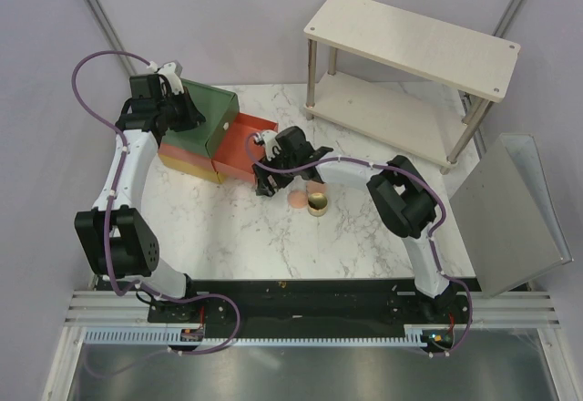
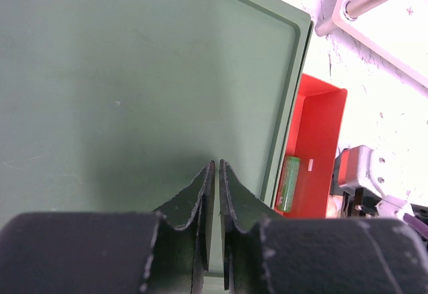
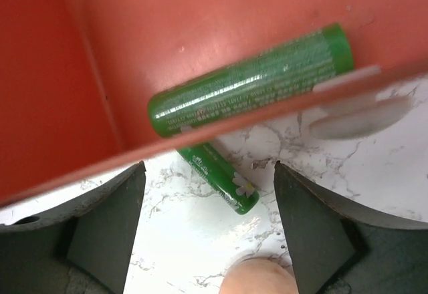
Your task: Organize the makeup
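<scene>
**Top view.** You are hanging the left pincer (image 1: 180, 109) over the green lid of the drawer box (image 1: 217, 107). You are reaching the right pincer (image 1: 267, 182) to the near end of the pulled-out orange drawer (image 1: 239, 150). A pink disc (image 1: 298, 200) and a round gold pot (image 1: 319, 205) are sitting just beside each other on the marble tabletop (image 1: 237, 237), near the right pincer. A wooden shelf (image 1: 410, 41) is standing at the far right, and a metal tray (image 1: 515, 210) is lying at the right edge.

**Left wrist view.** The left pincer (image 2: 217, 168) is showing its fingers pressed together with nothing between them, above the flat lid of the drawer box (image 2: 134, 73). Whether they are touching the lid cannot be told.

**Right wrist view.** You are holding the right pincer (image 3: 208, 207) spread wide and gripping nothing. A green tube (image 3: 247, 80) is lying inside the orange drawer (image 3: 200, 20), along its near wall. A second green tube (image 3: 219, 174), printed with a daisy, is lying on the tabletop (image 3: 374, 167). Its far end is running out of sight under that wall. The pink disc (image 3: 257, 278) is showing at the bottom edge.
</scene>
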Robot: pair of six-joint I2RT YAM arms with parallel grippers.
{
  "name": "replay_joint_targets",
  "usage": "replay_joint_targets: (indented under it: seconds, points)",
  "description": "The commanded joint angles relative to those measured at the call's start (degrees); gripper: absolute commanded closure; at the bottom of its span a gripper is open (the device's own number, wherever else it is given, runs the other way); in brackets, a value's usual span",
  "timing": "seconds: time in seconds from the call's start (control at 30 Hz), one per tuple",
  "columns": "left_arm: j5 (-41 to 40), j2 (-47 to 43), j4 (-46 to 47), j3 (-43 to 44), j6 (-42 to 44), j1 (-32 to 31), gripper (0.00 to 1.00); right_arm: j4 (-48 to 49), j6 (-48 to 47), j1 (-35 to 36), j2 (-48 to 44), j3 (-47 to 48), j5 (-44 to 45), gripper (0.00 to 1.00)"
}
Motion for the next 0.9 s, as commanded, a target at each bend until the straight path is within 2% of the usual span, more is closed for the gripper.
replay_joint_targets:
  seconds: [0.0,0.5,0.87]
  points:
    - [-5.21,4.81,-19.62,-5.29,3.00,-0.21,0.84,1.74,1.31,-0.09,-3.07,-3.49,-1.23,0.17]
    - [-4.85,4.91,-19.70,-4.85,3.35,-0.12,0.83,5.34,4.74,1.84,-5.88,-10.52,-1.94,0.23]
    - [-4.94,4.73,-19.88,-5.11,3.79,-0.12,0.83,4.47,5.09,1.93,-6.94,-10.70,5.97,0.22]
